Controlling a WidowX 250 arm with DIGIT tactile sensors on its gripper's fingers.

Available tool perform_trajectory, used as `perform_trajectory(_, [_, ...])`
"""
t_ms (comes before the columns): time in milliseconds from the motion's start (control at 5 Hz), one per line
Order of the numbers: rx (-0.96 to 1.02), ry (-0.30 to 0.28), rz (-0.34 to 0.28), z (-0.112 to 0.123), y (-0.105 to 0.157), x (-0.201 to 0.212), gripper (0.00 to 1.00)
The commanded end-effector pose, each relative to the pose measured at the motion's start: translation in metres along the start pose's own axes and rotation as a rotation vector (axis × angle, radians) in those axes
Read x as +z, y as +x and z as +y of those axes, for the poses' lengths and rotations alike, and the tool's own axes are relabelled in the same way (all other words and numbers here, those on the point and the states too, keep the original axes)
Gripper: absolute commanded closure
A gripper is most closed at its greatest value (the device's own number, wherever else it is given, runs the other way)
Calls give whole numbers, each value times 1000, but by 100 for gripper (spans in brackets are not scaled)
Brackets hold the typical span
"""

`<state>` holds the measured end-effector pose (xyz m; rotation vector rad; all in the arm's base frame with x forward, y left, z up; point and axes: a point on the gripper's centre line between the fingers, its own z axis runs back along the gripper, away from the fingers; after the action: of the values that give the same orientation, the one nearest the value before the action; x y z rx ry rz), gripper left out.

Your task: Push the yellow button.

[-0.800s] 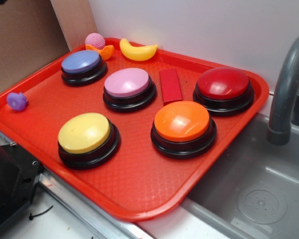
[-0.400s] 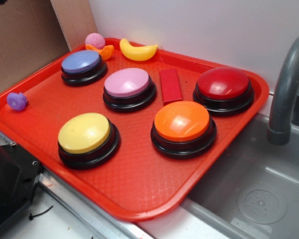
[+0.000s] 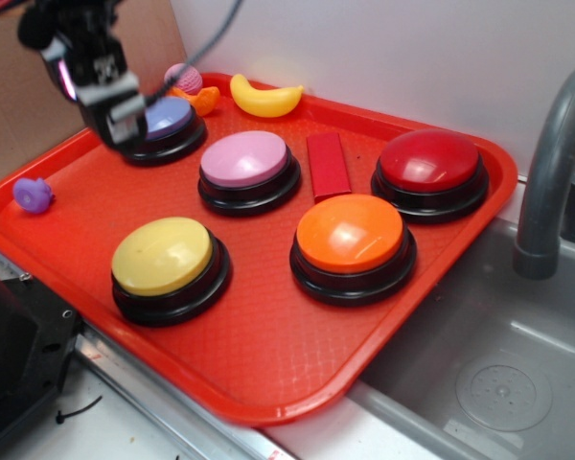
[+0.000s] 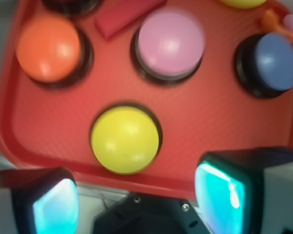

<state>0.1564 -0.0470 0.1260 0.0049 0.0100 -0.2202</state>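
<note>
I see the gripper [image 3: 115, 120] hanging above the far left corner of the red tray [image 3: 268, 364], partly in front of the blue button [image 3: 163, 125]. In the wrist view its two fingers [image 4: 53, 204] stand spread wide apart with nothing between them, so I read them as released.

The yellow button [image 3: 163, 254] sits on the tray's near left part, on a black base, and nothing touches it. From the wrist camera it [image 4: 124, 140] lies between the two fingers and just ahead of them, close to the tray's near rim.

Taking the yellow button as my mark: the orange button [image 3: 350, 235] is to its right, well apart; the pink button [image 3: 244, 160] is behind it and a little right; the blue button is straight behind it, further back. The dark red button [image 3: 429, 161] sits at the far right, behind the orange one. A red block [image 3: 328, 165] lies flat between the pink and dark red buttons.

A toy banana [image 3: 265, 99] rests against the tray's back rim, and a small purple toy [image 3: 33, 195] sits on the left rim. A grey sink [image 3: 489, 374] with a tap [image 3: 551, 172] is right of the tray.
</note>
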Motion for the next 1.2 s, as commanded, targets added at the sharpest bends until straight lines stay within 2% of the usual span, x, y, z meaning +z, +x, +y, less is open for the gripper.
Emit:
perform_trajectory(0, [-106, -21, 7, -9, 2, -71, 0])
perform_trajectory(200, [-124, -31, 3, -15, 2, -84, 0])
perform_trajectory(600, [-129, 5, -58, -17, 7, -50, 0])
perform_trajectory(800, [-116, 6, -63, -10, 5, -37, 0])
perform_trajectory(1000, [-96, 33, -68, -7, 3, -26, 0])
